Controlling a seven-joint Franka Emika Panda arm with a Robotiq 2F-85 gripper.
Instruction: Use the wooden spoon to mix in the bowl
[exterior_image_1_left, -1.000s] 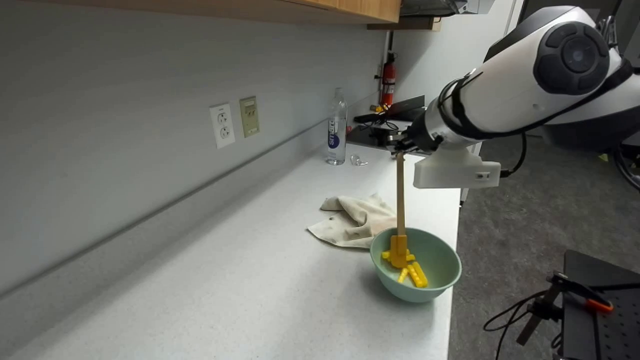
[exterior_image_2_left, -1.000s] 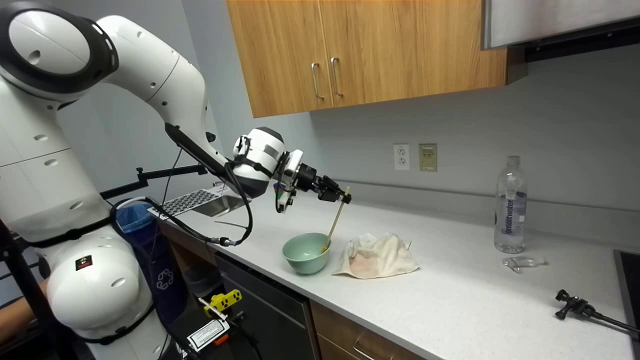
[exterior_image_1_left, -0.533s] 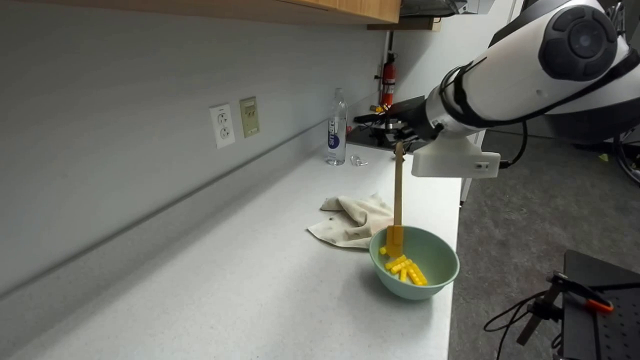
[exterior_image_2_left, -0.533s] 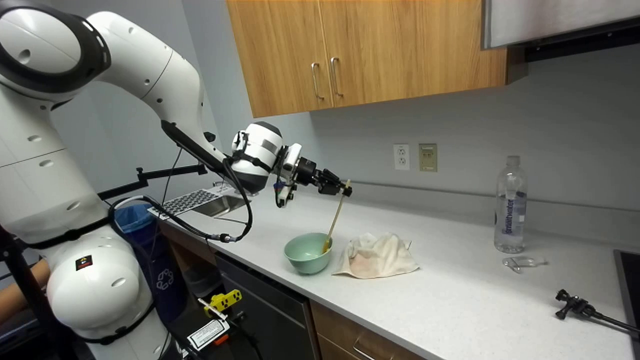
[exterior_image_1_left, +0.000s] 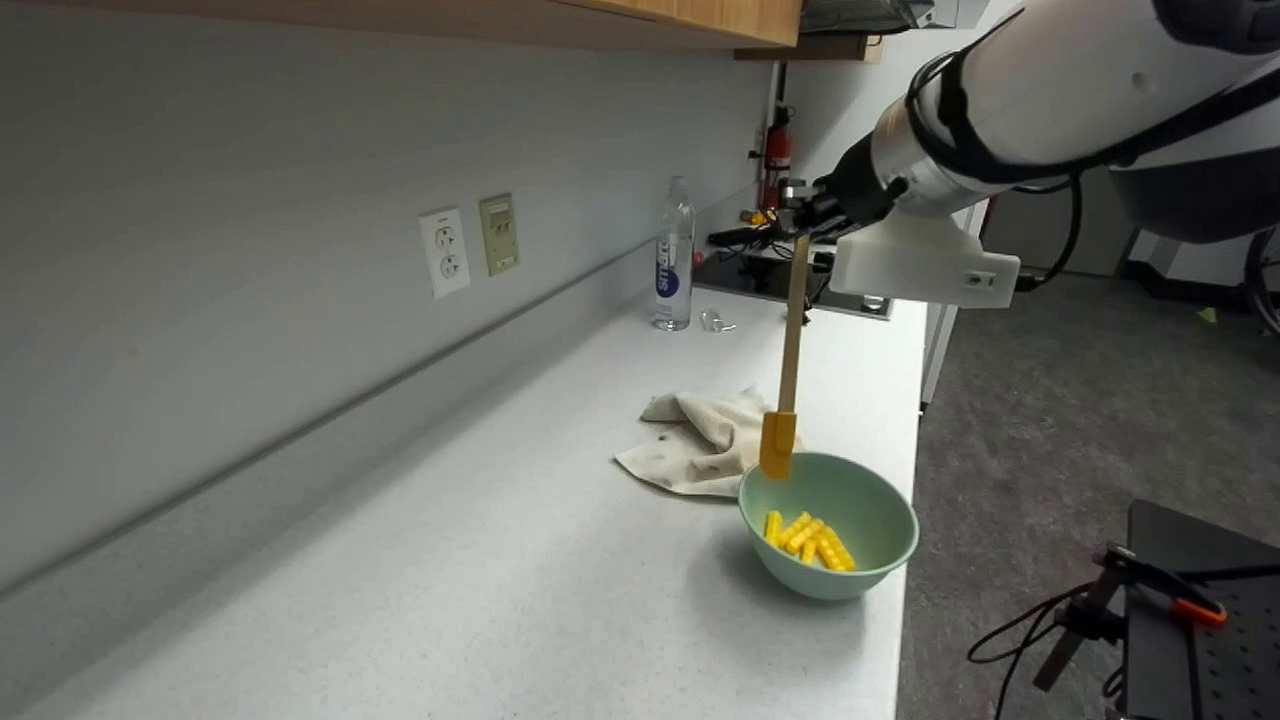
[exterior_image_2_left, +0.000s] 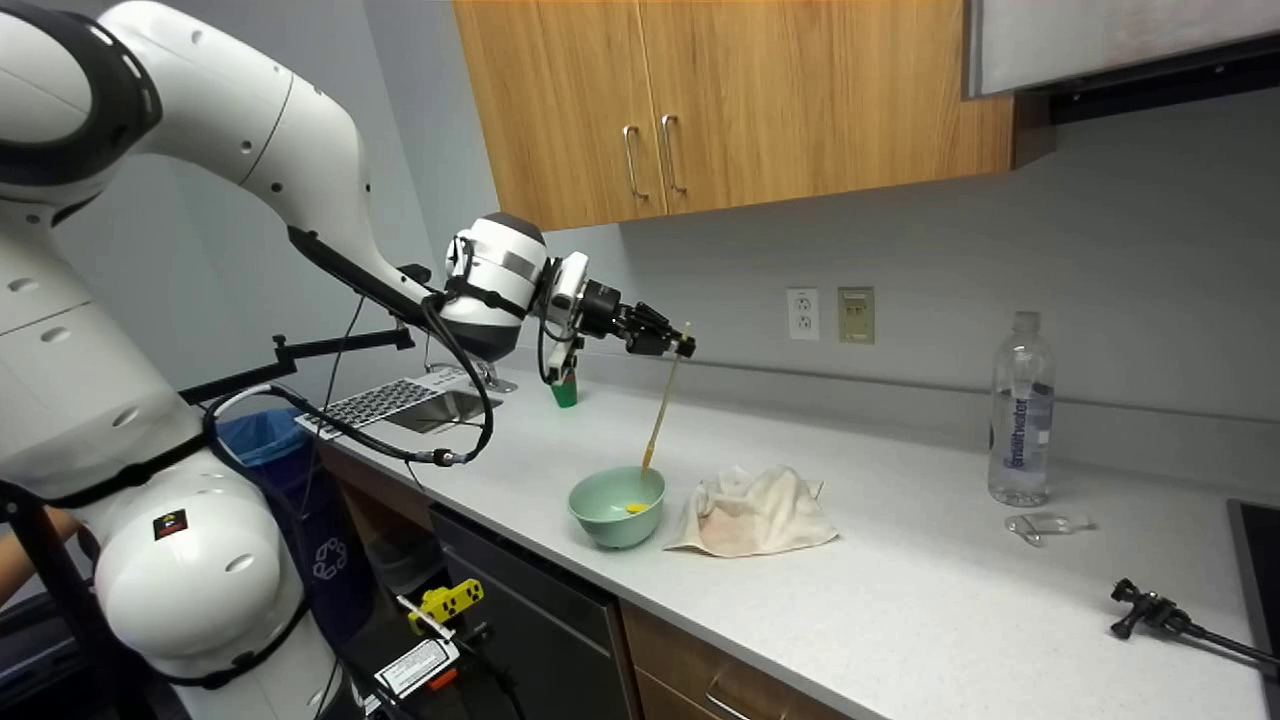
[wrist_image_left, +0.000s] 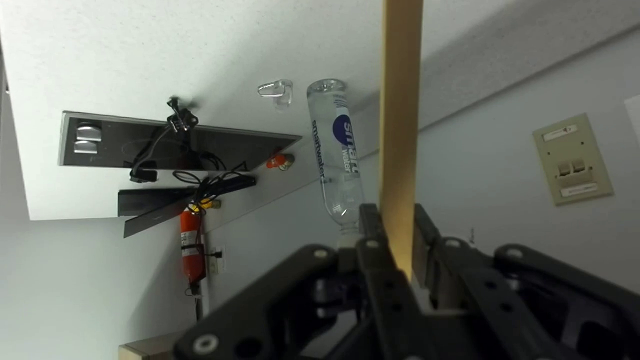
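The wooden spoon, a flat wooden handle with an orange spatula head, hangs almost upright from my gripper. It also shows in an exterior view and in the wrist view. My gripper is shut on the upper handle; in the wrist view the fingers press both sides of it. The green bowl stands on the counter below, also in an exterior view. Several yellow pieces lie in it. The spoon's head is above these pieces, apart from them, at the bowl's rim nearest the cloth.
A crumpled beige cloth lies against or close beside the bowl. A water bottle, a small clear item and a black mount stand farther along the counter. The bowl is near the counter's front edge.
My gripper has risen with the spoon. The head has lifted from among the yellow pieces up to the rim. The yellow pieces have shifted, and the bowl has moved very slightly.
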